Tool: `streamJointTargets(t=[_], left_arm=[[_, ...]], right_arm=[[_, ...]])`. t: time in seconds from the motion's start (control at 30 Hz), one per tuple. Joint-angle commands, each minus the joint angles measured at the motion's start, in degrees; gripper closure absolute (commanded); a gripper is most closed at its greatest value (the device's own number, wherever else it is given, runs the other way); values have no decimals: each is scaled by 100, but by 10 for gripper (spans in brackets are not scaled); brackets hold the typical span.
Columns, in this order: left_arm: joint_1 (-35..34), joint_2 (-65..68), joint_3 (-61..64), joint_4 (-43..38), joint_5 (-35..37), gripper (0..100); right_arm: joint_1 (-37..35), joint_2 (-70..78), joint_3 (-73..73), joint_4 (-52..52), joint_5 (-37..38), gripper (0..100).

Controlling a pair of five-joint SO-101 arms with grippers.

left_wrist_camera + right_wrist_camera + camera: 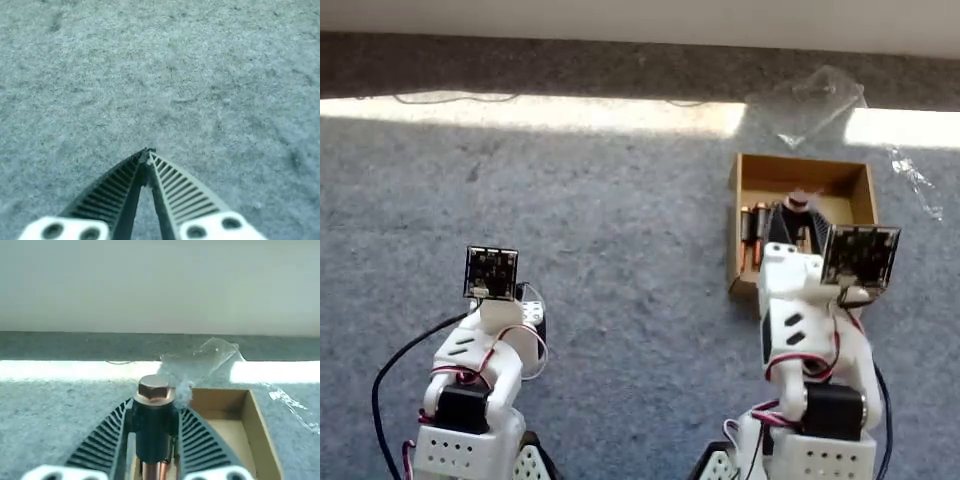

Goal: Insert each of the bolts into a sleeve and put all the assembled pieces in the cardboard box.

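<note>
The bolt (pixel 156 389) sits head up in a black sleeve (pixel 151 435), pinched between the fingers of the right gripper (pixel 154 409) above the cardboard box (pixel 261 426). Its lower end is cut off from sight. From above, that arm hides the box's near half. Assembled pieces (pixel 753 235) lie along the box's left wall. The left gripper (pixel 148 153) hangs over the grey mat (pixel 160 75), tips together.

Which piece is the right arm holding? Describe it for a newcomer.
Find the cardboard box on the carpet. At its near side the right gripper clamps a black sleeve with a copper-coloured hex bolt head poking out. The other pieces lie in the box; this one is gripped.
</note>
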Motion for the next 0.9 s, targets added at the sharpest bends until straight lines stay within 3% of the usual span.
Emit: streamJointTargets(t=[0.0,0.4,0.53,0.87], left_arm=[[-4,-48,-57,53,44,990],[-13,-48,-57,62,44,990],[-13,-48,-57,62,44,990],[-13,-48,-48,62,44,990]], right_arm=[[400,1516,-1068,-22,79,994],[1121,5657,-3055,-22,105,993],[1112,6862,-3767,-4,695,993],[1138,8655,-5103,13,756,992]])
